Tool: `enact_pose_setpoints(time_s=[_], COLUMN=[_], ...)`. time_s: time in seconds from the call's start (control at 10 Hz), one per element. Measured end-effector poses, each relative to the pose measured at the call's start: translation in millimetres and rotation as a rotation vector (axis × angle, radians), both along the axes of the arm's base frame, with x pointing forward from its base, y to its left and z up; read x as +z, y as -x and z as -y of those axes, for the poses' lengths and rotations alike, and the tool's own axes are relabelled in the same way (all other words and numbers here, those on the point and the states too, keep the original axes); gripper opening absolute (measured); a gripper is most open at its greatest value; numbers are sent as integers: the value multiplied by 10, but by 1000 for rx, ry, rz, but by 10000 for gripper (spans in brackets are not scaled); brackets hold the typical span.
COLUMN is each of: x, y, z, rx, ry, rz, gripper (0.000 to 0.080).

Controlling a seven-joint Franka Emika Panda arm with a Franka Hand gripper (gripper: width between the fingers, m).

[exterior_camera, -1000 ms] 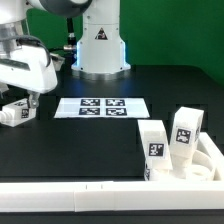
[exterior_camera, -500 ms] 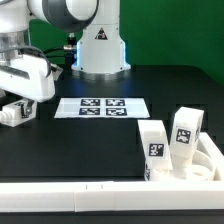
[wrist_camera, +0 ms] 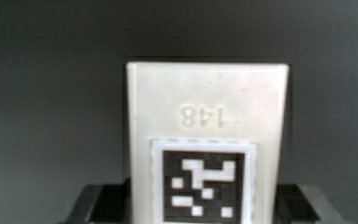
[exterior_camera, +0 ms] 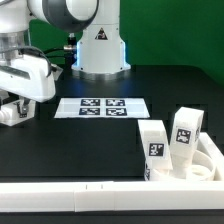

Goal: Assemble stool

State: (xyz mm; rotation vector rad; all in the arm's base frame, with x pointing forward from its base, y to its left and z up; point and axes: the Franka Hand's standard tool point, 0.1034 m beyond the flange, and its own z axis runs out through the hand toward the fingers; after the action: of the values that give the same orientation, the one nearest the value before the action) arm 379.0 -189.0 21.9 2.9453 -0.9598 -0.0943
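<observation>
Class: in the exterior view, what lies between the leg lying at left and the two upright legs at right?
The marker board lies flat on the table between the lying leg and the upright legs, seen in the exterior view.

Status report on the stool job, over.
Gripper closed on a leg on the table. Two other legs upright, exterior view's right. Nothing in the way.
</observation>
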Motion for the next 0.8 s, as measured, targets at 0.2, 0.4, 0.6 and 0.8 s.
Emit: enact_pose_setpoints(time_s=[0.2,0.4,0.6,0.8], x=[122,266,260,253], y=[-231,-505,-423,-427], z=[-323,-683,-570,-589], rx=[-86,-247,-33,80], ry=[-39,-70,-61,-65], rz=[14,91,79,77], gripper=[330,330,330,331])
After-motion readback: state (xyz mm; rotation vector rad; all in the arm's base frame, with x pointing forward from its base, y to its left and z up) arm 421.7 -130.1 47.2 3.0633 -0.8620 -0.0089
